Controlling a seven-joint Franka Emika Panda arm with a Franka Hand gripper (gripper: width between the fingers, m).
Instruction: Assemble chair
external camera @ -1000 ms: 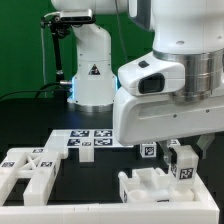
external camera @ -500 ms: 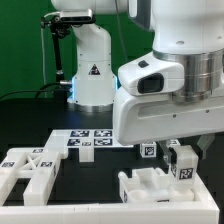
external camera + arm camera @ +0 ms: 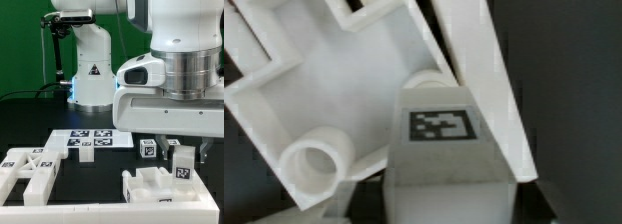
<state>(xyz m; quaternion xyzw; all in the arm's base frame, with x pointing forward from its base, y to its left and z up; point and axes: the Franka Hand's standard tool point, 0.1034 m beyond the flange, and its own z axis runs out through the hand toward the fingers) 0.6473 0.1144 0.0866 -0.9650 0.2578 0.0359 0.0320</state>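
1. my pincer (image 3: 186,147) has turned in place near the bench (image 3: 95,172) edge on the exterior view's right.
2. the small white cube-ended plastic post (image 3: 183,166) stands beneath it, near that edge.
3. i cannot tell if the pincer grips it, so i judge the placing unfinished.

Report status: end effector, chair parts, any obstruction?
End effector low over tagged post, grip unclear. Slotted block apart, untouched. Nothing seen blocking.

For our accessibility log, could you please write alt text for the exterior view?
A white gripper hangs low over small white tagged chair pieces at the exterior view's right. A slotted block lies at its lower left, the marker board mid-table, a robot base behind.
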